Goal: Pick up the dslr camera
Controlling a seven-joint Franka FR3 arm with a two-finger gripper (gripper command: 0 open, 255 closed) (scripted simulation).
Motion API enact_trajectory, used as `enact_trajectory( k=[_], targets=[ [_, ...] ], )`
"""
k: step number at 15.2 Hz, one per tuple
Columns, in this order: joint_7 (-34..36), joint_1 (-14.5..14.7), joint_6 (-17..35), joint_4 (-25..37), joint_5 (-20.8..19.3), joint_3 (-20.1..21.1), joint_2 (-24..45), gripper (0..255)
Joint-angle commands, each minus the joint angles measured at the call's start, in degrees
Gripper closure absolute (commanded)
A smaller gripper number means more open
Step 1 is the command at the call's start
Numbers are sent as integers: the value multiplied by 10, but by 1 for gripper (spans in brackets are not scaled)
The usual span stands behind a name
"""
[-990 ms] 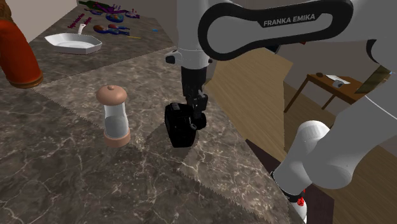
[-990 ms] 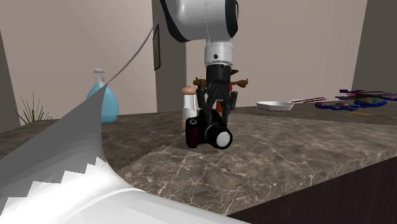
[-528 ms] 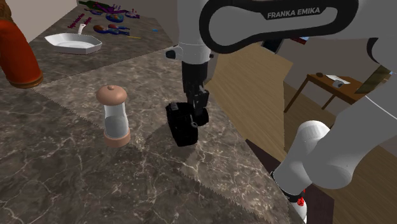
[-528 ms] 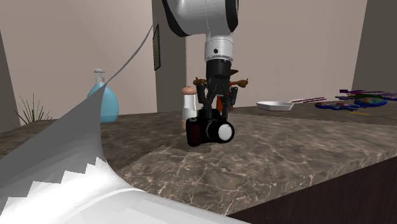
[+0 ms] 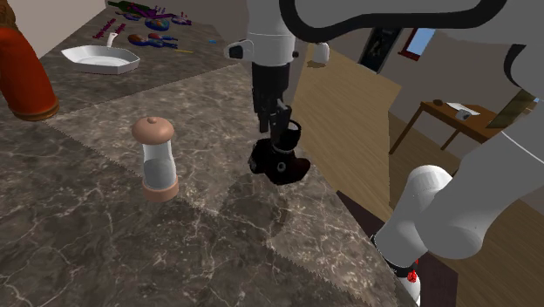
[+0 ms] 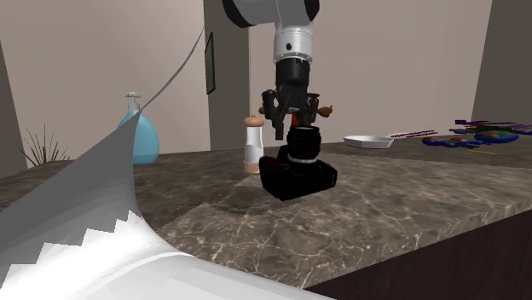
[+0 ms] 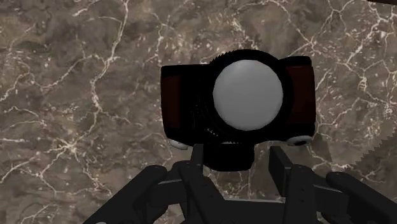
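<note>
Okay, fingers [image 7: 283,167] are apart and not holding the dslr camera [image 7: 248,89]. The gripper [image 5: 281,131] points straight down and the camera is loose under it, lens up, body tilted. I see it over the marble counter [image 5: 105,235] near the edge, but can't tell if it's fully clear of the surface. A shaker [image 5: 156,159] stands upright, apart from it, toward the shoulder view's left.
</note>
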Motion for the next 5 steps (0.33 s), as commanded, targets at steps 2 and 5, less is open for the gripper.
enact_trajectory(
  k=[2, 5],
  targets=[
    [-1, -1, -23, 23, 0, -1, -1, 255],
    [-1, -1, -32, 32, 0, -1, 0, 255]
  ],
)
